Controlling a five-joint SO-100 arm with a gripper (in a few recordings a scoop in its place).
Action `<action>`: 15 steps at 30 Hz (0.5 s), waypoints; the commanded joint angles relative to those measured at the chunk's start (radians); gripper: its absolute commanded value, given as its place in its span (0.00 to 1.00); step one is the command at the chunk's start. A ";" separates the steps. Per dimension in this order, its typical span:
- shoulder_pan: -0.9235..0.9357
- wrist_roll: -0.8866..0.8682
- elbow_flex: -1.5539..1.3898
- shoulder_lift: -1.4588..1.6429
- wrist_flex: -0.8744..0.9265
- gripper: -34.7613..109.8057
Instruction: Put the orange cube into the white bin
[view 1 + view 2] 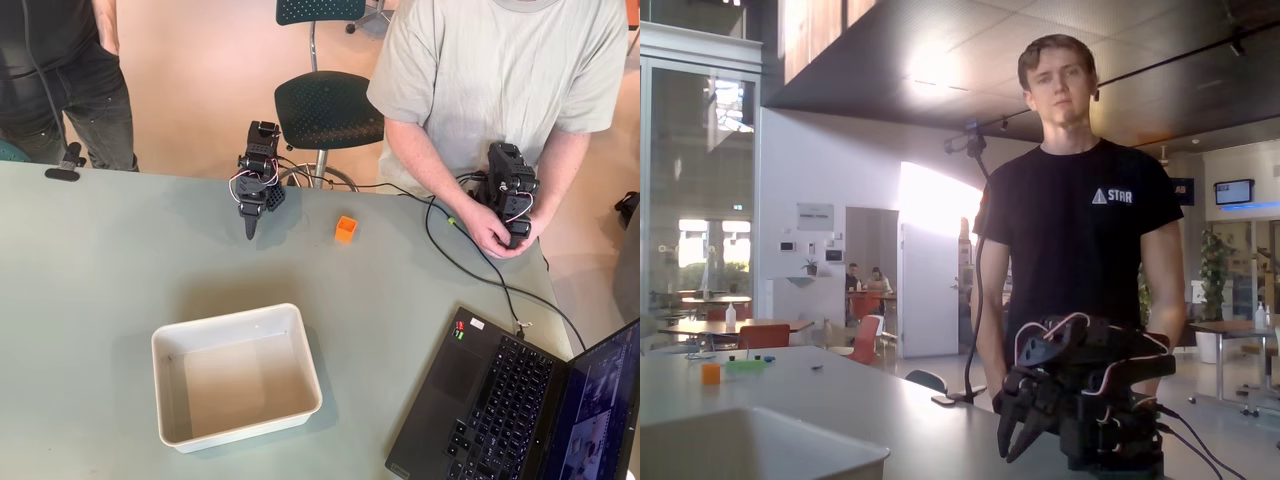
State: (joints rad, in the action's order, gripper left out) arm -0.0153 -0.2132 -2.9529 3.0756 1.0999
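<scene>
In the overhead view the orange cube [345, 229] sits on the bench [90, 260], at three o'clock from the pincer [250, 228]. The pincer hangs empty, fingers slightly apart. The white bin [236, 375] lies at six o'clock.

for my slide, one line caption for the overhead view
Gripper poised over the table, orange cube beside it, white bin waiting nearer the camera.

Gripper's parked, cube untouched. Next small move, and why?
Probably swing the gripper toward the orange cube, to its right in the overhead view. The cube sits alone on the table, clear of the fingers, and the white bin lies nearer the camera, still without it.
</scene>
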 commanded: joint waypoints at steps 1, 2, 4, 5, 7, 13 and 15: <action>-0.008 0.000 0.003 -0.005 -0.009 0.25; -0.008 0.000 0.003 -0.005 -0.009 0.25; -0.008 -0.002 0.003 -0.005 -0.009 0.25; -0.008 -0.002 0.003 -0.005 -0.009 0.25; -0.008 -0.002 0.003 -0.005 -0.009 0.25; -0.002 0.003 0.003 -0.005 -0.009 0.25; 0.003 -0.002 0.003 -0.005 -0.009 0.25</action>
State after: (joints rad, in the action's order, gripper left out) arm -0.0138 -0.2132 -2.9529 3.0756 1.0999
